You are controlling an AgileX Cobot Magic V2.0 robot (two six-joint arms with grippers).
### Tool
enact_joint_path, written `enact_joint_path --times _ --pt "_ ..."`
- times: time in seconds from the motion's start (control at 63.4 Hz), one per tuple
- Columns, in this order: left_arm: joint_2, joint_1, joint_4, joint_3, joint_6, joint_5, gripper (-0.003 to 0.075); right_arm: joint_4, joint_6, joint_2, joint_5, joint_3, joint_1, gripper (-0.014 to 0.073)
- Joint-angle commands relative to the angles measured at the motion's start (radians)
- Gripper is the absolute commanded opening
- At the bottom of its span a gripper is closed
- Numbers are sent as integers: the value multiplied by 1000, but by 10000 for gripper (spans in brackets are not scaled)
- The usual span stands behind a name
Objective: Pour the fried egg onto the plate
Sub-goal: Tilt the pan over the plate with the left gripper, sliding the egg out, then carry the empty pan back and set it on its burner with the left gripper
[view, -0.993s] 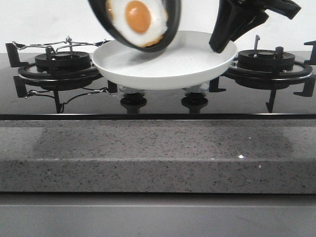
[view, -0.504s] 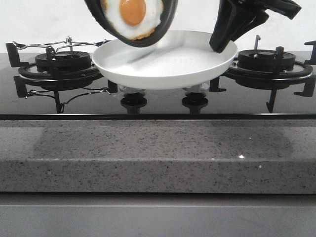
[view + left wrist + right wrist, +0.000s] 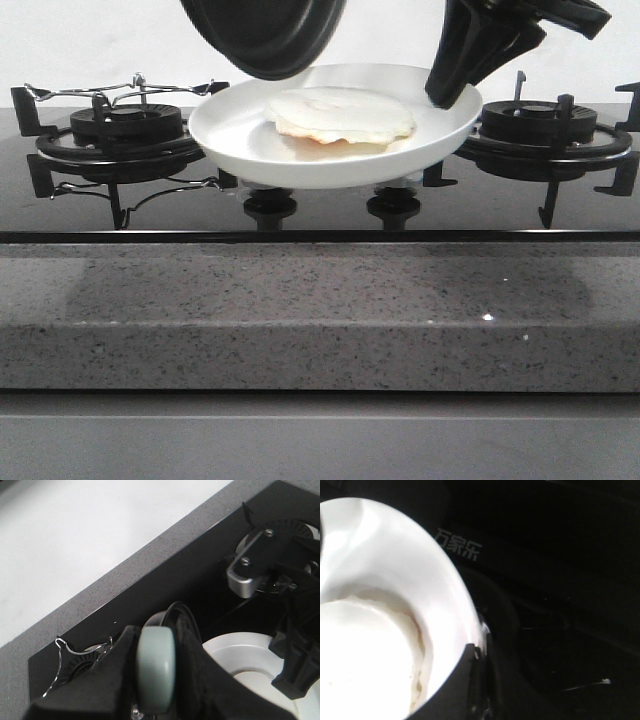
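1. Half a second ago the fried egg [image 3: 342,116] lay yolk-out inside the tilted frying pan [image 3: 262,33]. Now it lies flat on the plate [image 3: 240,130], pale side up, with a thin orange-brown edge showing at its near rim.

2. The egg sits near the plate's middle and wholly inside the raised rim. The right wrist view shows the same: the egg [image 3: 365,655] fills the plate's floor and stops short of the rim [image 3: 445,590].

3. The pan now shows only its dark underside, turned over above the far-left part of the plate and apart from the egg. Nothing is visible left in it, though its inside faces away from the front camera.

4. The left end effector [image 3: 156,680] is clamped on the pan's pale grey-green handle [image 3: 156,665], a dark finger on each side of it.

5. The right end effector [image 3: 452,88] grips the plate at its far-right rim and holds it lifted above the stove's control knobs [image 3: 270,207], between the left burner grate [image 3: 115,130] and the right burner grate [image 3: 548,128]. In the right wrist view a dark finger [image 3: 465,680] sits on the rim.

6. By my judgement the pour itself is done. What remains is to right the pan and take it away, and to keep the plate level, as the egg could slide on the glossy surface.

7. The grey speckled bench [image 3: 320,310] in front carries none of the task's things.
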Motion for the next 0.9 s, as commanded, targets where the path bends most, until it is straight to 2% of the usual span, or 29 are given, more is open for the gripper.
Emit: enact_joint_path --times 0.0,0.095,0.331,0.426,0.567,0.741,0.883 --pt "-96 34 2 -37 -23 -61 -20 34 -6 -51 -42 -25 -3 -117" --pt "-154 114 -191 -30 -21 -147 -20 34 -6 -51 -42 -25 -3 -117" --pt "-306 450 -618 127 63 -358 -20 34 -6 -51 -42 -25 -3 -117" --pt "-366 600 -858 257 171 -430 -20 34 -6 -51 -42 -25 -3 -117" --pt "-452 802 -1275 471 409 -515 -20 34 -6 -51 -41 -25 -3 -117" --pt "-508 1031 -1805 702 729 -477 -20 34 -6 -51 -41 -25 -3 -117" --pt "-511 1233 -2244 876 990 -248 -20 34 -6 -51 -41 -25 -3 -117"
